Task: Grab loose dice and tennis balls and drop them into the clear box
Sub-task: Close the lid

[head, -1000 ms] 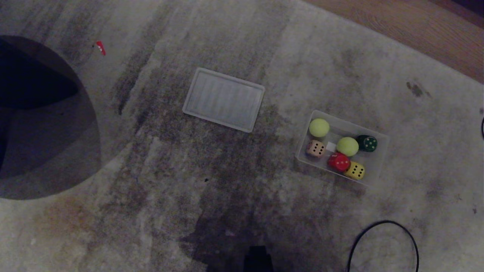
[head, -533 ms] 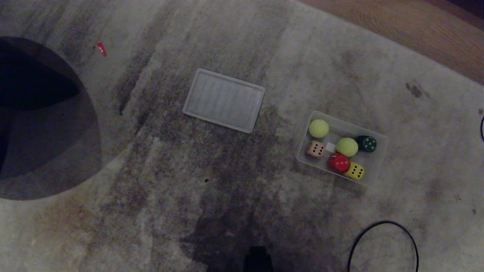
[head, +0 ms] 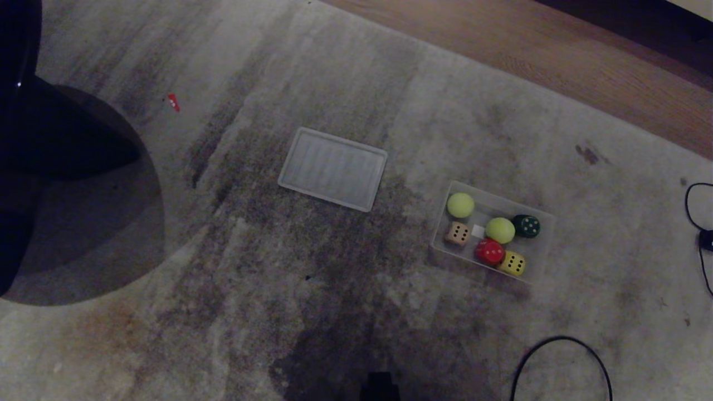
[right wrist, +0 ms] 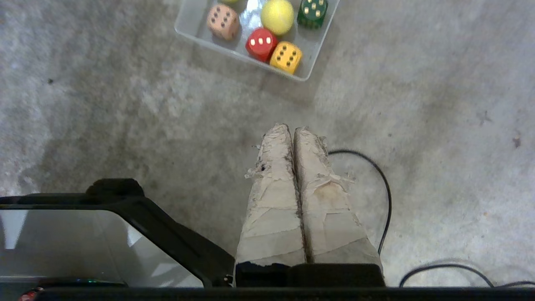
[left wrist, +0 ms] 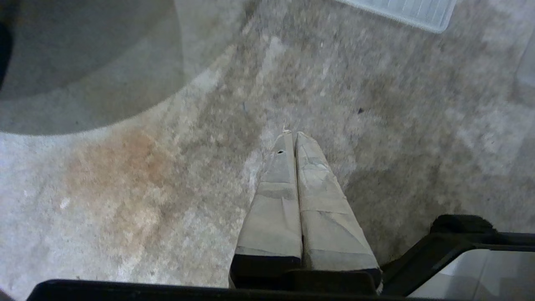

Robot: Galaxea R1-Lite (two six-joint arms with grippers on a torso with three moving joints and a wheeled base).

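1. Now the clear shallow plastic box point(head: 490, 233) sits on the grey carpet at about four o'clock from the ribbed translucent lid point(head: 333, 169); it holds four dice and two tennis balls.
2. Nothing loose shows nearby.
3. Both taped tools, left tool point(left wrist: 291, 134) and right tool point(right wrist: 291, 127), hang closed and empty.
4. Best step, I judge: scan the carpet before stopping.

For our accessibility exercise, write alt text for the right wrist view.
The shut right tool hangs over stained carpet, holding nothing. Beyond it, a clear box holds beige-pink, red, yellow and dark green dice and a tennis ball. A black cable loops beside the tool.
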